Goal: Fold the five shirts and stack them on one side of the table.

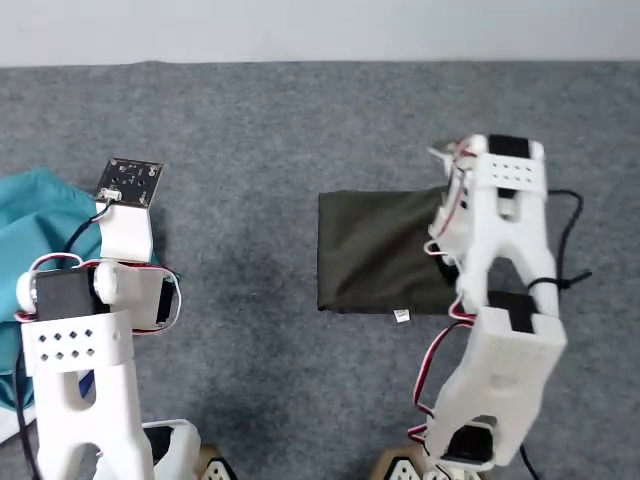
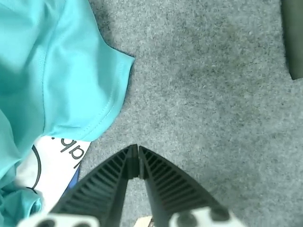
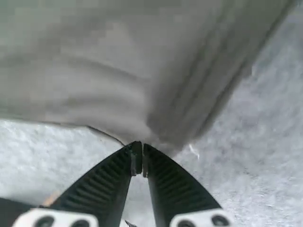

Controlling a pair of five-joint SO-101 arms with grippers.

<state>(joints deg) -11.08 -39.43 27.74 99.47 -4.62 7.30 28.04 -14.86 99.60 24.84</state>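
A dark olive shirt (image 1: 375, 250) lies folded into a rectangle right of the table's middle, with a small white tag (image 1: 402, 316) at its near edge. My right gripper (image 3: 137, 158) is shut on the dark shirt (image 3: 118, 61) at its right edge, where the cloth bunches at the fingertips. A teal shirt (image 1: 40, 220) lies crumpled at the table's left edge over a white printed shirt (image 2: 52, 161). My left gripper (image 2: 138, 151) is shut on nothing, above bare carpet just beside the teal shirt's sleeve (image 2: 109, 80).
Grey carpet-like cloth (image 1: 250, 150) covers the table. The right arm (image 1: 500, 300) stretches over the dark shirt's right part and hides it. A corner of the dark shirt (image 2: 296, 42) shows in the left wrist view.
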